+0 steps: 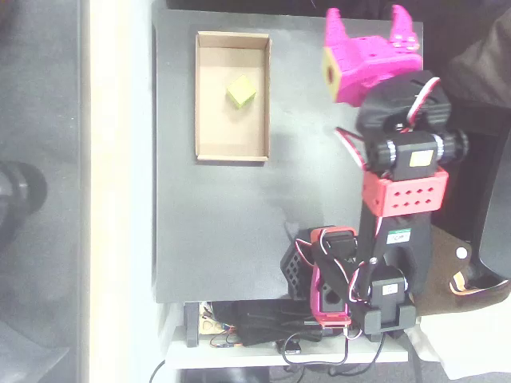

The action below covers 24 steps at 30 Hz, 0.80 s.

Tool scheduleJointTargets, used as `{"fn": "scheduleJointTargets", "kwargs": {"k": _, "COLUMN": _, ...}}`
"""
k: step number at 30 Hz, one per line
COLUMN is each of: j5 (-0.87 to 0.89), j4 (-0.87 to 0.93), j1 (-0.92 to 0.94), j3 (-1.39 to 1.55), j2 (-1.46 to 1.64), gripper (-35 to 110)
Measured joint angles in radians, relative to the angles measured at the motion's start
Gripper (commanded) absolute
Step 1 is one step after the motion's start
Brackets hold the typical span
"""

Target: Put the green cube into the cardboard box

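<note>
Overhead view: dark grey table top [231, 231], pale strip of bench along its left edge, blurry dark floor area further left.

The cardboard box [232, 152] sits in the upper-left part of the table, long side running up-down in the picture, low walls all round, open top. The green cube [241, 91] lies inside it, on the box floor in the upper half, a bit right of centre, turned slightly off the box axes. It's clear of all four walls, closest to the right one. Nothing else in the box.

The arm takes up the right side: black base and clamp [391, 307] at the bottom edge of the table, red perforated bracket [405, 194] mid-way up, black servo housing above that, magenta wrist on top. Second red/black motor block [323, 279] just left of the base with red-white-black wires looping off it. Cable tangle under the table's bottom edge.

Nothing lies between the box and the arm, just bare table.

The gripper [369, 24] is at the top right, well apart from the box and off to its right, tips pointing toward the top edge of the picture. The two magenta fingers [336, 30] are spread wide with a clear gap between them. Nothing is held and nothing touches the tips. Yellow square patch [330, 70] with a dark hole shows on the magenta body's left face.
</note>
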Motion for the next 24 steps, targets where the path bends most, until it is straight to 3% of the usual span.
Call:
{"fn": "scheduleJointTargets", "kwargs": {"k": 13, "j5": 0.000, "j4": 0.008, "j1": 0.110, "j3": 0.000, "j2": 0.000, "gripper": 35}}
{"fn": "scheduleJointTargets", "kwargs": {"k": 24, "j5": 0.000, "j4": 0.008, "j1": 0.158, "j3": 0.000, "j2": 0.000, "gripper": 17}}
